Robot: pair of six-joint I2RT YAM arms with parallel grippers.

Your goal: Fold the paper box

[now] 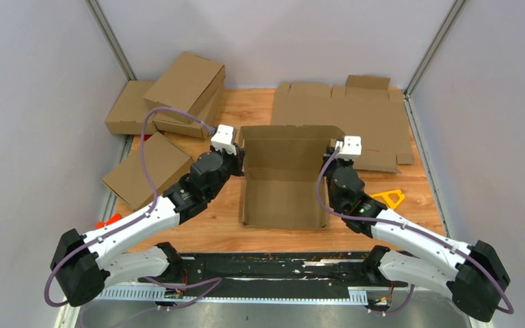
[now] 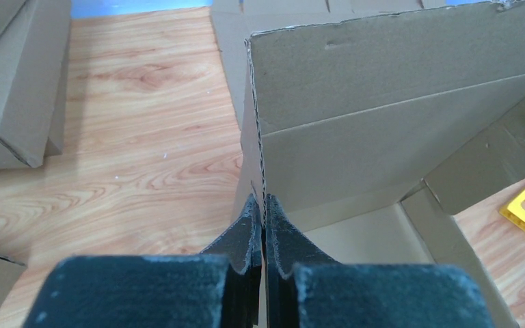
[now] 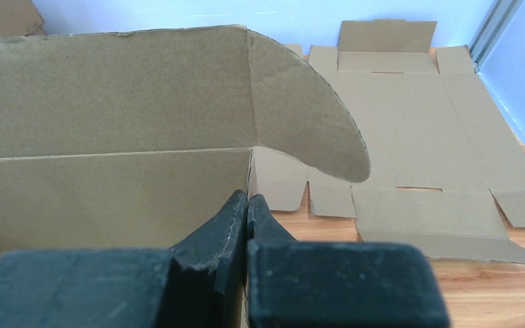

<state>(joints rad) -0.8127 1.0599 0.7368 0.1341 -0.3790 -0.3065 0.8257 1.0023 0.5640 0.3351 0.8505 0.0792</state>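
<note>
The paper box [image 1: 284, 181] stands partly formed in the middle of the table, brown cardboard with its side walls up and its lid flap raised at the back. My left gripper [image 1: 239, 164] is shut on the box's left wall; in the left wrist view [image 2: 264, 205] the wall's corrugated edge [image 2: 261, 137] runs up from between the pads. My right gripper [image 1: 329, 156] is shut on the right wall; in the right wrist view [image 3: 247, 203] the wall edge [image 3: 251, 171] sits between the fingertips, with the lid's rounded ear [image 3: 307, 116] above.
A flat die-cut cardboard sheet [image 1: 355, 116] lies at the back right. Other folded brown boxes [image 1: 178, 89] are stacked at the back left, one more [image 1: 143, 171] by the left arm. A yellow plastic piece [image 1: 391, 198] lies by the right arm. A red object [image 1: 109, 220] sits at the left edge.
</note>
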